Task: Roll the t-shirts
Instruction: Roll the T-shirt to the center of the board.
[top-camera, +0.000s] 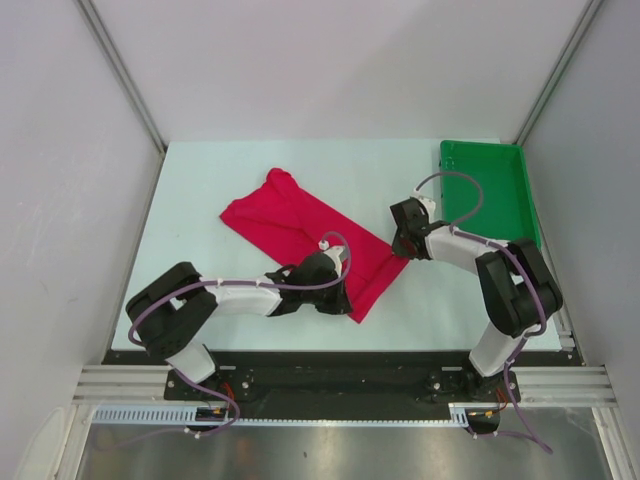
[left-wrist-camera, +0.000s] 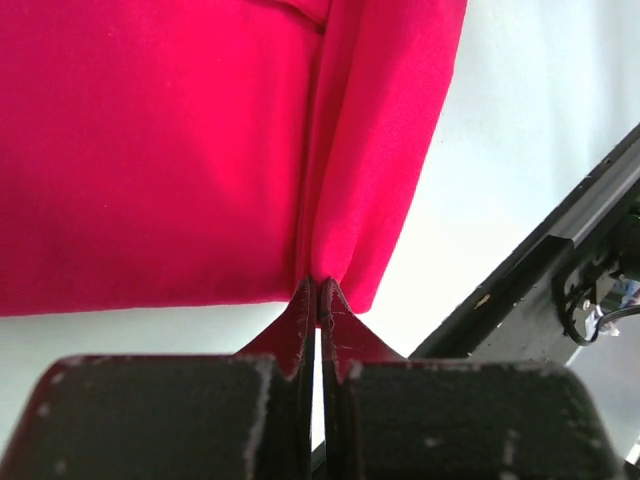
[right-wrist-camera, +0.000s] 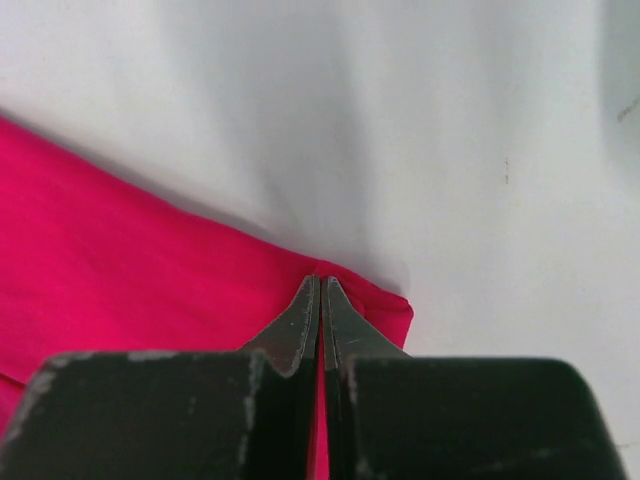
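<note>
The crimson-red t-shirt (top-camera: 300, 228) lies folded into a long band, running diagonally from upper left to lower right on the white table. My left gripper (top-camera: 343, 293) is shut on the band's near edge, pinching a fold of red fabric (left-wrist-camera: 330, 180) between its jaws. My right gripper (top-camera: 402, 250) is shut on the band's right corner (right-wrist-camera: 385, 300). In both wrist views the fingers are pressed together with red cloth between them.
A green tray (top-camera: 490, 190) stands at the back right of the table. The black front rail (top-camera: 330, 370) runs along the near edge and shows in the left wrist view (left-wrist-camera: 540, 270). White walls enclose the table.
</note>
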